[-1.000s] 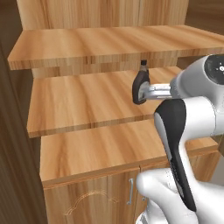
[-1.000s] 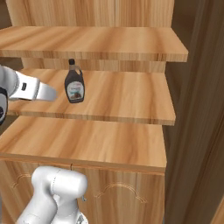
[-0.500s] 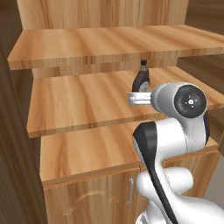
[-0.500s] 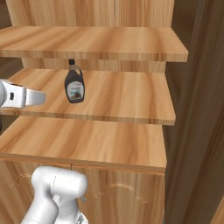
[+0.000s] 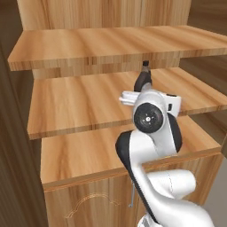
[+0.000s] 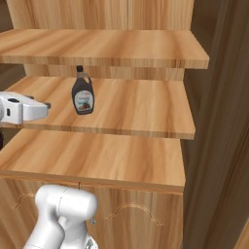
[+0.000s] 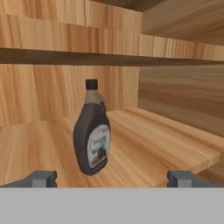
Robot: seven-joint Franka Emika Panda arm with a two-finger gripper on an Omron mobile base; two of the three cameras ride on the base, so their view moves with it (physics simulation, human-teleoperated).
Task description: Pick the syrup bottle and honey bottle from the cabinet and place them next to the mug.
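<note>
Over the last second my arm has rolled at the wrist and pulled across. In the left base view the round dark joint now faces the camera and the hand hides the lower part of the syrup bottle (image 5: 144, 76), where earlier the bottle stood clear beside the hand. In the right base view the gripper (image 6: 47, 105) has withdrawn toward the left edge, further from the syrup bottle (image 6: 82, 93) than before.

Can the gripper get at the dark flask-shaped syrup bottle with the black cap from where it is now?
Probably yes. The dark flask-shaped syrup bottle stands upright and alone on the light wooden cabinet's middle shelf, and the open gripper faces it with nothing between them.
</note>
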